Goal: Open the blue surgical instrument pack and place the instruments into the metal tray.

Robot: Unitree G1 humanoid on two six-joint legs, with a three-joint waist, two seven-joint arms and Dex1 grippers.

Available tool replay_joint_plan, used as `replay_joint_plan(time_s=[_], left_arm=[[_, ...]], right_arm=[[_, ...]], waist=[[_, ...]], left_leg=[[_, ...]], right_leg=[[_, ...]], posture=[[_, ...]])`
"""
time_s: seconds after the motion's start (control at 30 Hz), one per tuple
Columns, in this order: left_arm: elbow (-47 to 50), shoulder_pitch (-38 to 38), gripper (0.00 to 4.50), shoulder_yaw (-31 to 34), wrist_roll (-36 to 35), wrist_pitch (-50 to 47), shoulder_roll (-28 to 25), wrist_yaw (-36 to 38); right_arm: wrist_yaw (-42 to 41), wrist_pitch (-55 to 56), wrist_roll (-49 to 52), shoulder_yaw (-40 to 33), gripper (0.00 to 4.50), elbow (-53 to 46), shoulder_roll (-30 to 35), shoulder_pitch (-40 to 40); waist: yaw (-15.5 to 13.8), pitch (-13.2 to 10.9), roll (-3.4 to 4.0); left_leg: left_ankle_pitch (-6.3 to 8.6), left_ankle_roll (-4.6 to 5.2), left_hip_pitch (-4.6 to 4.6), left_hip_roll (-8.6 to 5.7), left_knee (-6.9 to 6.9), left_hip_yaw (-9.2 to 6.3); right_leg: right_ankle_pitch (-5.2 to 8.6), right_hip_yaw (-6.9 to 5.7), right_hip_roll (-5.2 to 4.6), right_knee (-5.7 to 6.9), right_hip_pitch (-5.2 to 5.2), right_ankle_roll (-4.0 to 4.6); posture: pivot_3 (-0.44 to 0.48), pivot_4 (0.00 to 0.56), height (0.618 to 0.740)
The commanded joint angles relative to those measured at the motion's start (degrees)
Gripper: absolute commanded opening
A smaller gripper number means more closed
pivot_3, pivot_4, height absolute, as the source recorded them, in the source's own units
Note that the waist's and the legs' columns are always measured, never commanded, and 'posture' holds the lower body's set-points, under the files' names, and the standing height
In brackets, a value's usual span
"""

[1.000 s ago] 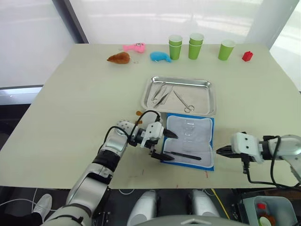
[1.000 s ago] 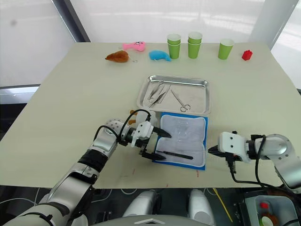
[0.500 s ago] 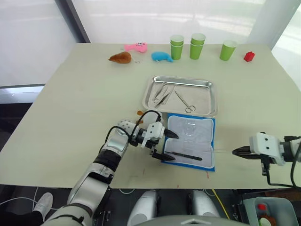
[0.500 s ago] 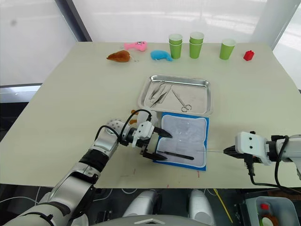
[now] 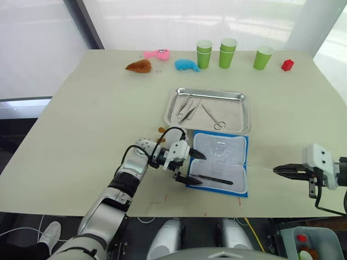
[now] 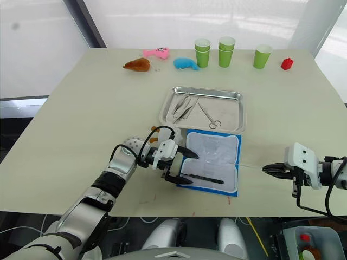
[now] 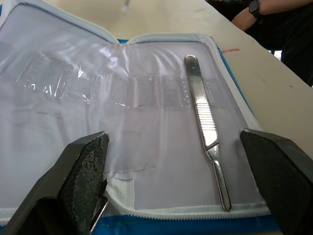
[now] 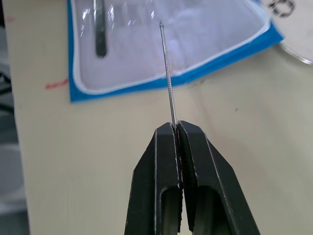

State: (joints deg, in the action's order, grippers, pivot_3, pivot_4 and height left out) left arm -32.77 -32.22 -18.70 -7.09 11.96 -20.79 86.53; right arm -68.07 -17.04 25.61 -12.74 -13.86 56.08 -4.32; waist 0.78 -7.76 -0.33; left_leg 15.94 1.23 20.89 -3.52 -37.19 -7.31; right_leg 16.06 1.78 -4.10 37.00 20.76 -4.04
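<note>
- No text, label, brand, number or sign can be read anywhere.
- The open pack (image 5: 219,163) shows its blank pale lining, clear pockets and a metal scalpel handle.
- Small red marks near the table's (image 5: 81,124) front edge may be pen strokes, not characters.

The blue surgical instrument pack (image 5: 219,164) lies open with a pale grey-white lining and blue edge. The metal tray (image 5: 208,110) is shiny silver, holding silver instruments (image 5: 187,108). The worktop (image 5: 97,114) is pale beige. Five cups (image 5: 228,52) are green.
</note>
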Motion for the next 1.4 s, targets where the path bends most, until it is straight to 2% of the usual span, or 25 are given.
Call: replay_joint_plan(time_s=[0.03, 0.3, 0.43, 0.63, 1.03, 1.4], left_arm=[[-4.76, 3.42, 4.50, -3.90, 3.85, -1.70, -0.73, 1.21], [-4.54, 3.53, 4.50, -3.75, 3.84, -1.84, -0.64, 0.95], [-4.46, 3.47, 4.50, -3.71, 3.82, -1.97, -0.56, 0.78], [-3.37, 4.24, 4.50, -3.75, 3.71, -2.40, -0.58, 0.26], [-2.41, 4.76, 4.50, -3.81, 3.61, -2.69, -0.95, -0.21], [-2.45, 4.67, 4.50, -3.84, 3.67, -2.62, -1.00, -0.32]], right_arm=[[7.64, -7.83, 3.95, -1.06, 0.03, -1.82, -3.23, 6.76], [22.63, -23.01, 5.06, 3.98, 0.03, -1.73, -12.75, 20.46], [28.04, -25.84, 2.89, 7.38, 0.03, 0.26, -17.69, 25.52], [39.27, -26.97, -4.55, 14.35, 0.03, 11.40, -29.51, 36.08], [46.04, -23.02, -12.47, 16.64, 0.03, 32.97, -40.18, 48.98], [46.42, -17.83, -16.03, 15.49, 0.03, 43.20, -41.99, 52.07]], waist=[[0.06, 0.00, 0.04], [-0.17, 0.03, 0.11], [-0.13, 0.04, 0.16], [0.12, 0.07, 0.26], [0.22, 0.07, 0.35], [0.31, 0.05, 0.39]], left_leg=[[0.00, 0.00, 0.00, 0.00, 0.00, 0.00], [0.00, -0.01, 0.08, -0.01, 0.04, -0.13], [0.00, -0.01, 0.11, -0.03, 0.03, -0.15], [-0.01, -0.01, 0.03, -0.05, 0.03, -0.11], [-0.11, -0.18, 0.19, -0.13, 0.06, -0.12], [-0.10, -0.16, 0.19, -0.15, 0.04, -0.03]], right_leg=[[0.00, 0.00, 0.00, 0.00, 0.00, 0.00], [-0.01, -0.08, -0.04, -0.06, 0.03, 0.01], [-0.01, -0.09, -0.05, -0.06, 0.06, 0.02], [-0.02, -0.04, -0.03, 0.01, 0.08, 0.02], [-0.02, -0.01, -0.02, 0.14, 0.39, 0.03], [-0.02, 0.09, -0.02, 0.33, 0.49, 0.03]], posture=[[0.000, 0.150, 0.740], [0.000, 0.150, 0.740], [0.000, 0.150, 0.740], [0.000, 0.150, 0.740], [0.000, 0.150, 0.740], [0.000, 0.150, 0.740]])
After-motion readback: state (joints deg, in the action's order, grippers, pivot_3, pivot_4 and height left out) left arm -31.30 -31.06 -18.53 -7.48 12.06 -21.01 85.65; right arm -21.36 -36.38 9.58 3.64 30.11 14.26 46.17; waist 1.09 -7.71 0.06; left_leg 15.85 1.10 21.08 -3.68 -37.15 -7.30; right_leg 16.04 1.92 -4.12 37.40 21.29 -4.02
